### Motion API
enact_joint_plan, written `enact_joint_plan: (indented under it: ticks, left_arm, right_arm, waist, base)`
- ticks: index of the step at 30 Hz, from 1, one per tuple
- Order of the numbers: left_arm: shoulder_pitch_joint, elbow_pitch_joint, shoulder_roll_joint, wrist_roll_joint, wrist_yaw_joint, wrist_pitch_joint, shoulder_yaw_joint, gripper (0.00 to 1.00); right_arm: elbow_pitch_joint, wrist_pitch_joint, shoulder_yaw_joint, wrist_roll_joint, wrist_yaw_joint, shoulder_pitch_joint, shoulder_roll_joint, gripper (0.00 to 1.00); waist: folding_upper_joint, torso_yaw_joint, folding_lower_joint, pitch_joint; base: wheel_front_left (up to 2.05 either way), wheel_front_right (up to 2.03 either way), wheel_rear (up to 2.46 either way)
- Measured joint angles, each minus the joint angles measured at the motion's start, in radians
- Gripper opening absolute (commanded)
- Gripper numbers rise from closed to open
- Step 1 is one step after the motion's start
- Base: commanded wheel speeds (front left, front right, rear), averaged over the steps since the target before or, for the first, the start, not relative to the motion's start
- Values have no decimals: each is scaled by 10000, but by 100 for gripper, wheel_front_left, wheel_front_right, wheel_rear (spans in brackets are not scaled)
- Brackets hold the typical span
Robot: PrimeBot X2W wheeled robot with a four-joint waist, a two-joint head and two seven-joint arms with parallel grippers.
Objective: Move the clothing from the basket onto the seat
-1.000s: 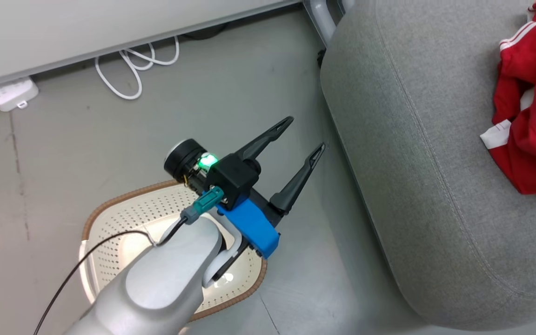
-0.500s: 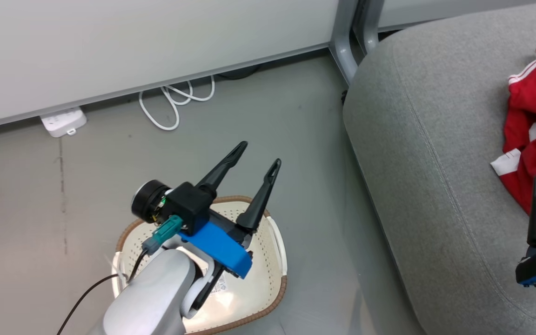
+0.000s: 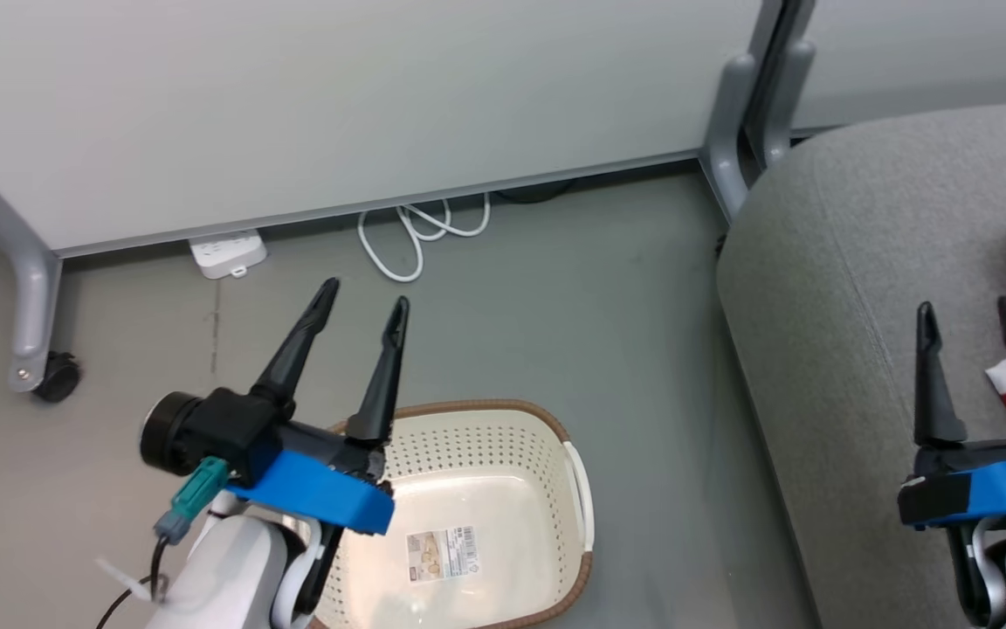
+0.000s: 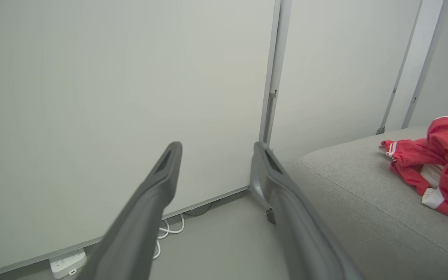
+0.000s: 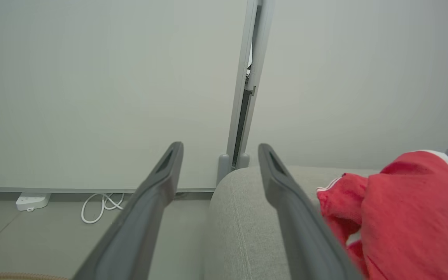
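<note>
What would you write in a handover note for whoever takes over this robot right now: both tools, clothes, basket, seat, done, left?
Left tool: open, empty, raised beside the basket.
Right tool: open, empty, over the seat, near the clothes.
Clothes: heaped on the seat.
Basket: on the floor, no clothes visible; left arm hides one corner.
Done: move looks complete. Left: check that corner.
</note>
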Motion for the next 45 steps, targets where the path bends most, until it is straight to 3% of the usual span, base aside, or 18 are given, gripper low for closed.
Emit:
enact_joint_plan:
  ticks: [11,21,33,45]
  left_arm:
    - [1290,-376,-569,867,-203,0,1847,100]
    - [2385,-470,-922,1455,-577,0,2930,100]
    - [3185,-245,-1137,1741,-968,0,3239,100]
    - [3370,-42,-1168,1634,-1089,0,3367,100]
  right_arm:
    - [-240,0,803,238,0,32,290,100]
    - [-201,0,1239,581,0,794,836,100]
    - [219,0,1244,901,0,1593,1248,100]
    - [410,0,1154,947,0,1717,1365,100]
  waist:
    - [0,928,0,-534]
    - [0,1419,0,-1093]
    - [0,1535,-1,-1590]
    - [0,1308,0,-1704]
  base:
    - [0,0,0]
    - [0,0,0]
    - [0,0,0]
    - [0,0,0]
